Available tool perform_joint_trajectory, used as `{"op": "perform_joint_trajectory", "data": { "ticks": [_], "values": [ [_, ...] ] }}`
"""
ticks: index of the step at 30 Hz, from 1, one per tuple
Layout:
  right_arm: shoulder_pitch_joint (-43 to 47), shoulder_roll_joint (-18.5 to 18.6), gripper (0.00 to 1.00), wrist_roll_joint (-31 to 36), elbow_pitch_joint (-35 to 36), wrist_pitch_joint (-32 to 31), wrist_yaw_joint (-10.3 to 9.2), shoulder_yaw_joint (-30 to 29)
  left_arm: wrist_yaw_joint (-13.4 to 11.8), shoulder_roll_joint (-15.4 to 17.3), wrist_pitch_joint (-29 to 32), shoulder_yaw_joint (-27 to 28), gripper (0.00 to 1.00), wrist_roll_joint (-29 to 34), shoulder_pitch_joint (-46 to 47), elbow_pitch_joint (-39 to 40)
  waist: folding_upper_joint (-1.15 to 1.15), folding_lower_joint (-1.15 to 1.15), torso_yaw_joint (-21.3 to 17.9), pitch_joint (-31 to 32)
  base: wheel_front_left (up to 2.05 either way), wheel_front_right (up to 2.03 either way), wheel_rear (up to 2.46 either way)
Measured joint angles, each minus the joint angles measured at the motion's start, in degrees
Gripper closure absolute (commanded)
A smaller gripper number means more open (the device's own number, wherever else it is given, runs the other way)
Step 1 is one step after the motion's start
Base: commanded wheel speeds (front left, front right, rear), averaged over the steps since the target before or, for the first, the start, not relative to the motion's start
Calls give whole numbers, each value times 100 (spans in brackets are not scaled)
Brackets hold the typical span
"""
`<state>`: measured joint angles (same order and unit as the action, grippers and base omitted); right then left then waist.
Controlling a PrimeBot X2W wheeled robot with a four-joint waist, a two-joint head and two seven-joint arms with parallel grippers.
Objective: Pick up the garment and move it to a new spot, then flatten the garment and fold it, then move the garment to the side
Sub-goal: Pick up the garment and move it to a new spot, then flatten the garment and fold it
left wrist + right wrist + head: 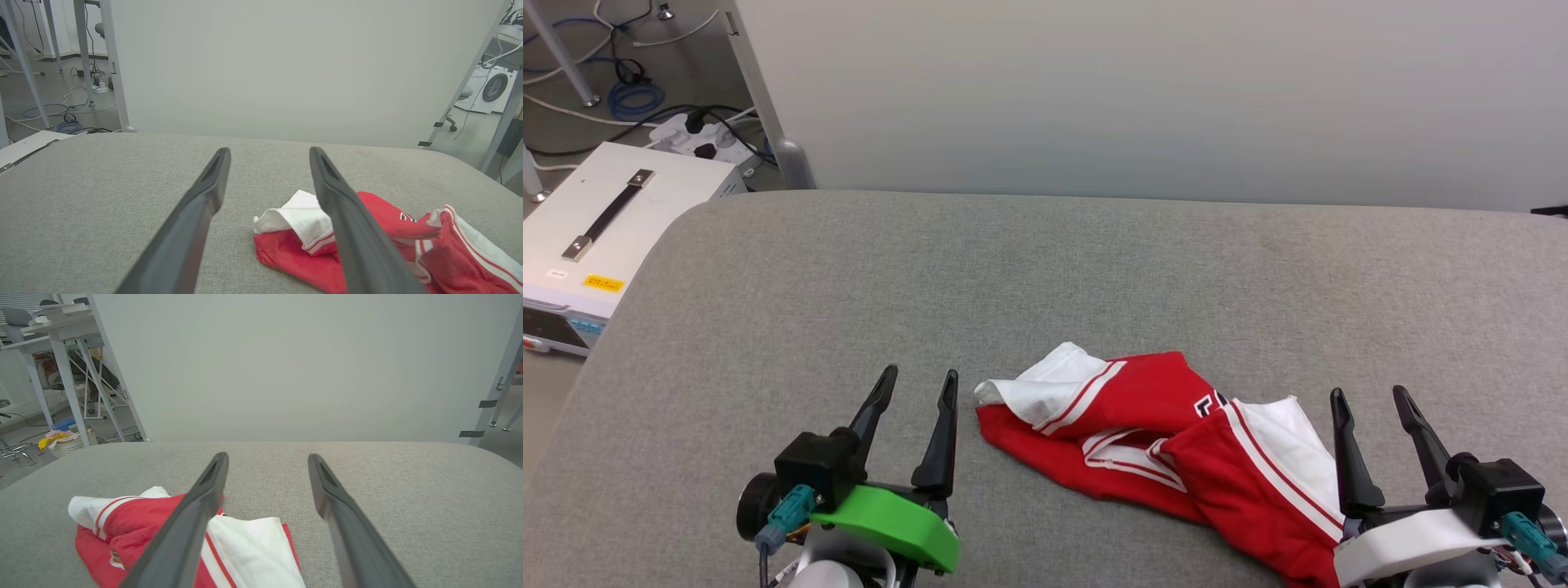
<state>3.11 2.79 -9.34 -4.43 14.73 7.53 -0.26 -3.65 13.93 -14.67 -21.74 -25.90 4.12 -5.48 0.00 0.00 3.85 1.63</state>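
Note:
The garment (1168,449) lies crumpled on the grey padded table (1045,269), red with white sleeves and striped trim, only a scrap of black lettering showing. It sits between my two grippers near the front edge. My left gripper (923,382) stands open just left of the garment's white sleeve, empty. In the left wrist view the garment (380,241) lies lower right, behind the right finger (347,220). My right gripper (1368,398) is open just right of the garment, empty. The right wrist view has the garment (135,526) at lower left, partly behind the left finger (192,522).
A white partition wall (1143,90) rises behind the table's far edge. Left of the table stand a white box with a black handle (605,220) and a power strip with cables (698,139) on the floor. Grey table surface stretches beyond and beside the garment.

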Motion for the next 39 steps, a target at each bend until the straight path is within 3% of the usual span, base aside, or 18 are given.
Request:
{"op": "perform_joint_trajectory", "data": {
  "ticks": [16, 20, 29, 33, 39],
  "values": [
    [7, 20, 0, 166, -46, -122, 0, 275, 552, -428, 0, 480, 0, 581, -73, -303, 0, 0, 72, -55, 0, 0, 0],
    [-30, 325, 0, 196, 81, -881, 0, 909, 619, -524, 0, 533, 0, 635, -72, -381, 0, 0, 124, -113, 0, 0, 0],
    [-1013, 1718, 0, -281, 488, -3509, 0, 2725, 797, -701, 0, 582, 0, 790, 12, -556, 0, 0, 329, -390, 0, 0, 0],
    [-1543, 2072, 0, -354, 485, -4178, 0, 3170, 848, -792, 0, 601, 0, 850, 142, -604, 0, 0, 499, -501, 0, 0, 0],
    [-2034, 2317, 0, -449, 155, -4932, 0, 3492, 924, -892, -1, 645, 0, 892, 241, -644, 0, 0, 809, -680, 0, 0, 0]
  ]
}}
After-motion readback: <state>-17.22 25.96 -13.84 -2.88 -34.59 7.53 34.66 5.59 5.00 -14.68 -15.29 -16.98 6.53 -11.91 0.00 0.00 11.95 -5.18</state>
